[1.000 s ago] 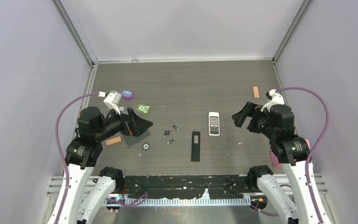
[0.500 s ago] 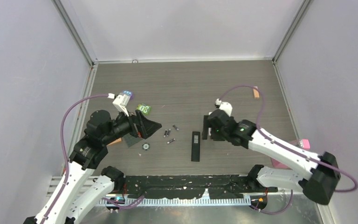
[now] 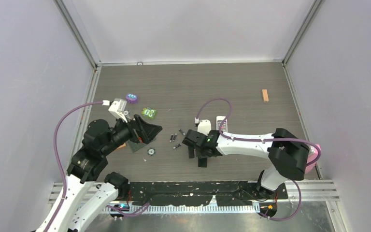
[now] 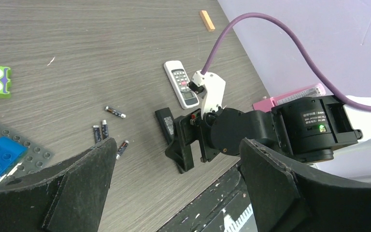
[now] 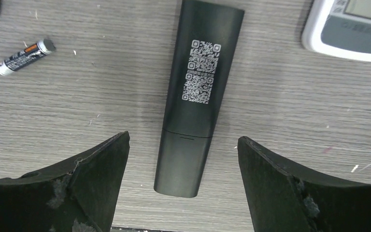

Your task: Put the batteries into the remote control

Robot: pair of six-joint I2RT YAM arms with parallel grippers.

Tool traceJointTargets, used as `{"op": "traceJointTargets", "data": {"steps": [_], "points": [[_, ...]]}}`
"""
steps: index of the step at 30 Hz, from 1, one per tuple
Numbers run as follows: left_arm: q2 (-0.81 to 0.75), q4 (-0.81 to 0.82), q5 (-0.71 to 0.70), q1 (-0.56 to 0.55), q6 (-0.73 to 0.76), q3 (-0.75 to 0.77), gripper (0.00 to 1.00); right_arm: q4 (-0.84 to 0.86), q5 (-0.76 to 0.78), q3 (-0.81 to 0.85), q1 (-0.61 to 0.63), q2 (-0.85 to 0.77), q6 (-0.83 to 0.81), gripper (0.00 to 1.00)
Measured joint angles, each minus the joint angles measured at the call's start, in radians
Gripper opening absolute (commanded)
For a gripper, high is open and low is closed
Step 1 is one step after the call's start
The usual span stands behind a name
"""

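Four batteries (image 4: pixel 104 130) loose just left of black remote (image 5: pixel 193 96), one white remote (image 4: pixel 182 89) just right of it. Both wide apart, nothing held: right gripper (image 5: pixel 183 140) over black remote, left gripper (image 4: pixel 178 145) further left.

Dark wood-grain worktop (image 3: pixel 193 87): black remote (image 5: pixel 193 101) and white remote (image 4: pixel 182 89) near centre; four batteries (image 4: pixel 115 112) scattered just left. Green owl piece (image 3: pixel 149 112), purple disc (image 3: pixel 132 98) toward left edge; orange block (image 3: pixel 265 95) near right edge.

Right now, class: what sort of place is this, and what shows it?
Probably a robotics test cell: a left arm and a right arm mounted at the near edge of a table, plain walls closing it in, and props laid out, a black remote and batteries among them.
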Motion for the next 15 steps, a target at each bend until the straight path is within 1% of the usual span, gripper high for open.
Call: {"op": "traceJointTargets", "data": {"steps": [3, 6, 8, 10, 15], "points": [[0.0, -0.014, -0.013, 0.0, 0.001, 0.0, 1.0, 0.01, -0.012, 0.0, 0.008, 0.028, 0.017, 0.83], [-0.001, -0.023, -0.022, 0.0, 0.001, 0.0, 1.0, 0.024, -0.029, -0.002, 0.008, 0.035, 0.032, 0.75], [-0.001, -0.025, -0.027, 0.0, 0.001, 0.0, 1.0, 0.037, -0.037, -0.008, 0.008, 0.035, 0.041, 0.71], [-0.001, -0.027, -0.032, 0.0, 0.001, 0.0, 1.0, 0.043, -0.042, -0.021, 0.008, 0.035, 0.051, 0.68], [0.0, -0.032, -0.037, 0.0, 0.001, 0.0, 1.0, 0.045, -0.054, -0.04, 0.008, 0.049, 0.071, 0.66]]}}
